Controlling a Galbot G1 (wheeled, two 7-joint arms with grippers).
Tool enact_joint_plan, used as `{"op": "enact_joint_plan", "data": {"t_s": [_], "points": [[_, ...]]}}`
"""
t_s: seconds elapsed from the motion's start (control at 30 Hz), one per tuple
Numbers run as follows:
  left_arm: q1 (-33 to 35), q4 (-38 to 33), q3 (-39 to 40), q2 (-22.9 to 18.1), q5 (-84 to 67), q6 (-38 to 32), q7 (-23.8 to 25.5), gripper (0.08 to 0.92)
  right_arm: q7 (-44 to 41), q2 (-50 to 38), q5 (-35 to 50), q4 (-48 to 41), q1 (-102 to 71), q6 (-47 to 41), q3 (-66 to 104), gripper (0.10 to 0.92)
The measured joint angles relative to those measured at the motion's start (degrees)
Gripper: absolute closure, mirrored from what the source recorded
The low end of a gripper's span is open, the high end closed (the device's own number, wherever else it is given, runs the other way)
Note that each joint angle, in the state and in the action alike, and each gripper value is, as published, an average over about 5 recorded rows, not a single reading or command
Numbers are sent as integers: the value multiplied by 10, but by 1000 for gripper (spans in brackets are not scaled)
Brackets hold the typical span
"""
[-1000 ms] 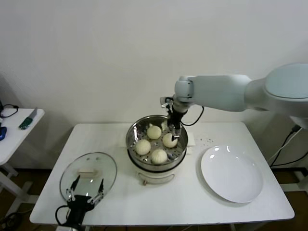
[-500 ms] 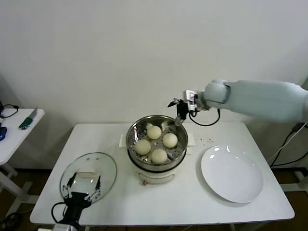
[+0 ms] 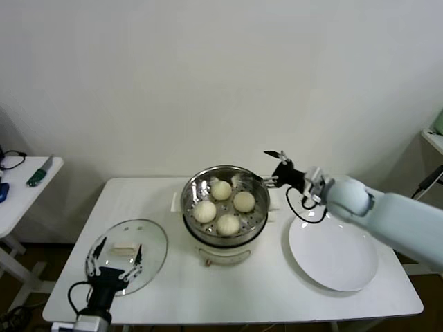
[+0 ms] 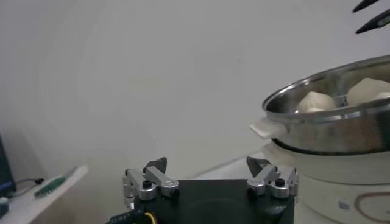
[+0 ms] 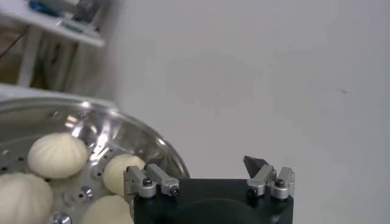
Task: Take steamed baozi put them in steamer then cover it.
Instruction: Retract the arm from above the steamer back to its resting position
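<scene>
Four steamed baozi (image 3: pixel 223 205) sit inside the steamer (image 3: pixel 225 207) on its perforated tray, grouped close together: one toward the back, one on the robot's left, one on its right and one at the front. The steamer stands uncovered at the middle of the white table (image 3: pixel 173 290). The cover (image 3: pixel 127 254) lies flat on the table toward the robot's left front, well apart from the steamer, handle up.

The left gripper (image 3: pixel 113 266) hangs over the near edge of the cover, fingers spread apart and empty; the wrist view confirms nothing between them. The right gripper (image 3: pixel 275 168) is beside the steamer's right rear rim, above the table and clear of the buns, fingers parted and holding nothing.

A white plate (image 3: pixel 333 250) rests on the table to the robot's right of the steamer.
</scene>
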Motion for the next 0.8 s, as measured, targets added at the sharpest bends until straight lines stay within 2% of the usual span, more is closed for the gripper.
{"op": "enact_joint_plan", "data": {"t_s": [0.2,0.4,0.8], "points": [[-4,-5,-6,4,38,10,-1,177,12,14,-46,27,-222,11,228,203],[-12,-3,-14,8,107,18,0,177,7,69,-87,57,-416,10,435,203],[-28,27,-20,25,377,42,16,177,-43,211,-163,91,-673,11,707,203]]}}
